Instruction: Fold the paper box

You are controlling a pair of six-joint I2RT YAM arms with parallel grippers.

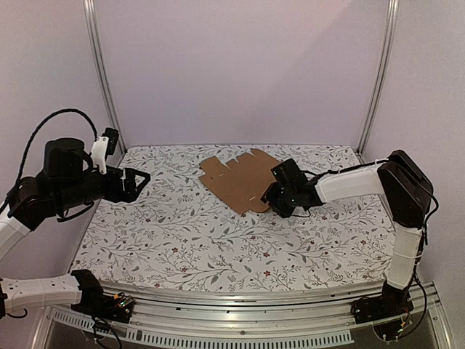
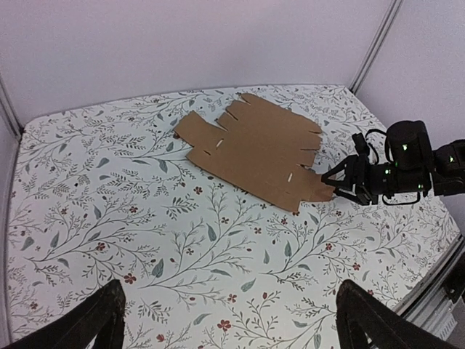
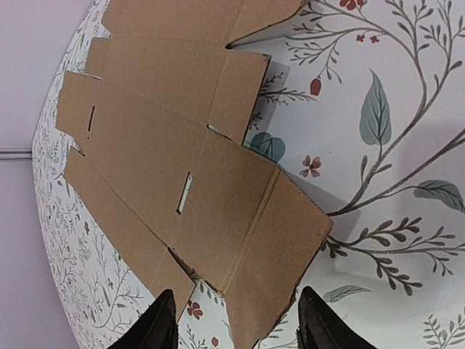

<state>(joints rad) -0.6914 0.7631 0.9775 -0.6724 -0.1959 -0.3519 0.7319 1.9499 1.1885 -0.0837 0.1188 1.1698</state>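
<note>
Paper box [image 1: 236, 183]: flat brown sheet on floral table [image 1: 182, 243]. Right gripper [image 3: 240, 323]: half-open, astride its corner flap. Left gripper [image 1: 139, 180]: spread wide, empty, well apart

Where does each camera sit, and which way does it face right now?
Top external: high behind the robot, looking down on the floral-print table; left gripper and right gripper both show.
Left wrist: raised at the table's left, facing the flat brown cardboard sheet; own fingertips at bottom.
Right wrist: low, close to the sheet's corner; own fingertips at bottom.
Shared: top and left wrist both show sheet and right gripper.
</note>
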